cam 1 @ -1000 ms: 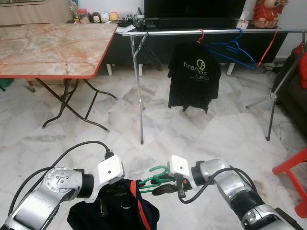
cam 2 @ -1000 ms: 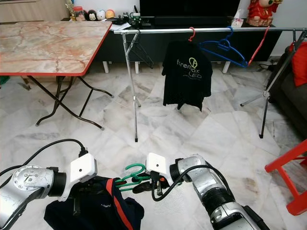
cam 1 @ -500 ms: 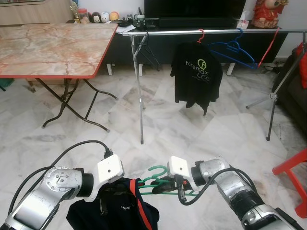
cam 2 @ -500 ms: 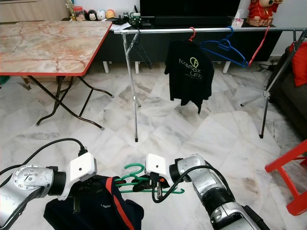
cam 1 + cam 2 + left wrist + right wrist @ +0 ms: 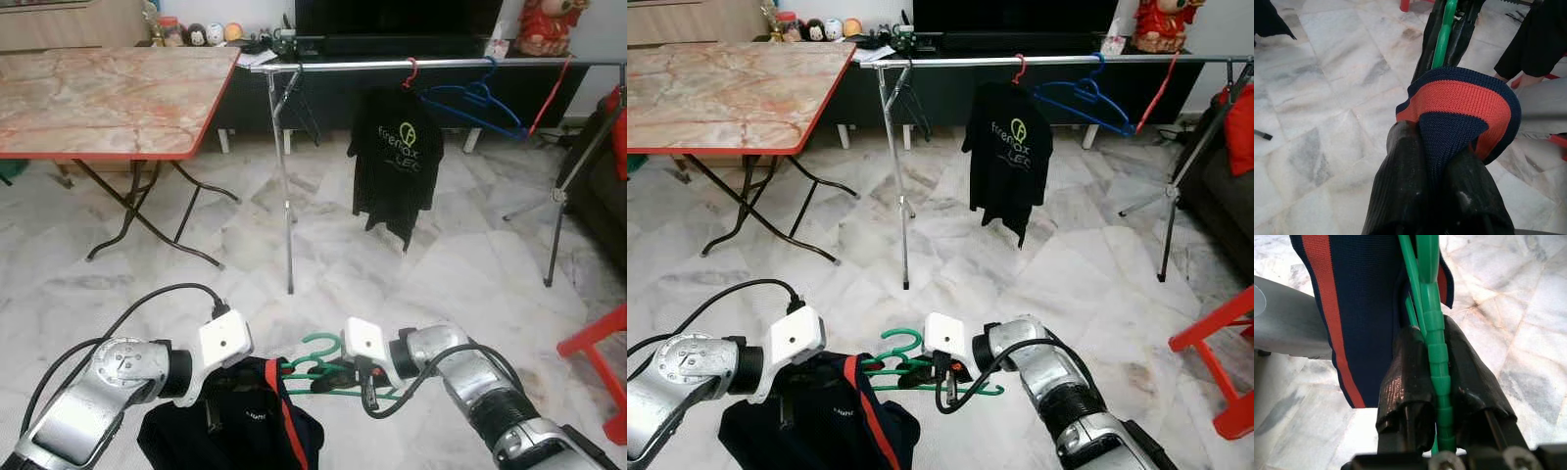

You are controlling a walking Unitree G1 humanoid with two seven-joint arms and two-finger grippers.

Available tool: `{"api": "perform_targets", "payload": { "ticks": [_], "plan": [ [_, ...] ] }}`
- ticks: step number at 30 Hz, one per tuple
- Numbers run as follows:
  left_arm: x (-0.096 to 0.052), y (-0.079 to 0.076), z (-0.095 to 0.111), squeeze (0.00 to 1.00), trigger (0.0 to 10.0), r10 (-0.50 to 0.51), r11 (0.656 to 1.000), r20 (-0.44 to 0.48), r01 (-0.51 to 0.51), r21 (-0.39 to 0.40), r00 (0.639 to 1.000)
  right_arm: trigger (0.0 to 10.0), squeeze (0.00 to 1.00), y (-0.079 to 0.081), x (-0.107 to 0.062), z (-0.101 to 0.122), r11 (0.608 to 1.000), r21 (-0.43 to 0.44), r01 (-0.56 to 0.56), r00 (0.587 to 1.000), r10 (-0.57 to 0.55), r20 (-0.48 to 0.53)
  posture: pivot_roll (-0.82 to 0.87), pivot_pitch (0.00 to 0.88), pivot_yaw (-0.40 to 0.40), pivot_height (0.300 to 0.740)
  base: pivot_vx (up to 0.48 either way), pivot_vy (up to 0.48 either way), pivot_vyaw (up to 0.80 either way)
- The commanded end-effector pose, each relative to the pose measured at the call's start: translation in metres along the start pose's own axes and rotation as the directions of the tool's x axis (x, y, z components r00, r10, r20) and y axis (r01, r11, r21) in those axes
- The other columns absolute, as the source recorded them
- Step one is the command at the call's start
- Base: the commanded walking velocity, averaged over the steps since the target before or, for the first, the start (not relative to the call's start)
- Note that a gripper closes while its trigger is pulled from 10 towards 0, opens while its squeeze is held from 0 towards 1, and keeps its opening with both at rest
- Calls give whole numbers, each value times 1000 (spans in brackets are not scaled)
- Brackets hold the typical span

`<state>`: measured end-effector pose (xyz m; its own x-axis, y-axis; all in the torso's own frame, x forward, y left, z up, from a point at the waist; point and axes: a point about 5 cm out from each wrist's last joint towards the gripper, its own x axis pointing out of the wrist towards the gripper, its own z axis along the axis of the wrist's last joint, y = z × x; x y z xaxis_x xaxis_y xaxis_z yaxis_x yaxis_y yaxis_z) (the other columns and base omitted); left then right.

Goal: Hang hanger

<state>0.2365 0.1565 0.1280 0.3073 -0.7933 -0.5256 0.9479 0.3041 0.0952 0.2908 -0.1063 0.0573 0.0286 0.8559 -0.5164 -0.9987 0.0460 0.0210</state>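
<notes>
A green plastic hanger (image 5: 318, 352) is low in front of me, with my right gripper (image 5: 331, 377) shut on its shoulder; the right wrist view shows the hanger (image 5: 1426, 264) pinched between both fingers. My left gripper (image 5: 250, 390) is shut on the red-and-navy collar (image 5: 1459, 98) of a dark navy garment (image 5: 240, 431) that hangs bunched below it. The hanger's end runs into the collar opening between the two grippers. Ahead stands a metal clothes rail (image 5: 441, 65).
A black T-shirt (image 5: 397, 166) hangs on a red hanger on the rail, with blue hangers (image 5: 480, 98) beside it. A marble-topped folding table (image 5: 108, 88) stands at the left. A red chair (image 5: 602, 343) is at the right. Marble floor lies between me and the rail.
The green hanger's lower bar has come into view under my right gripper. The black T-shirt on the rail has swung and turned narrower. Both grippers keep their hold.
</notes>
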Motion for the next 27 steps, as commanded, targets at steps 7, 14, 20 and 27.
{"api": "perform_targets", "payload": {
  "ticks": [7,14,20,27],
  "plan": [
    [-5,11,15,0,10000,46,997,45,-49,63,998,0,0,0,5,5,1000,-13,8,1000,-8,19,44,61,20,740,0,0,0],
    [-5,14,18,494,10000,57,996,58,-61,71,997,0,0,1,6,4,1000,-14,12,1000,-12,16,47,63,19,740,0,0,0],
    [-7,18,19,1000,10000,72,994,61,-77,77,996,0,0,-3,8,6,998,-9,61,998,-61,29,50,62,20,740,0,0,0],
    [-7,21,20,1000,10000,88,993,65,-93,78,994,0,0,-6,10,6,994,6,109,993,-109,34,49,62,19,740,0,0,0]
  ]
}}
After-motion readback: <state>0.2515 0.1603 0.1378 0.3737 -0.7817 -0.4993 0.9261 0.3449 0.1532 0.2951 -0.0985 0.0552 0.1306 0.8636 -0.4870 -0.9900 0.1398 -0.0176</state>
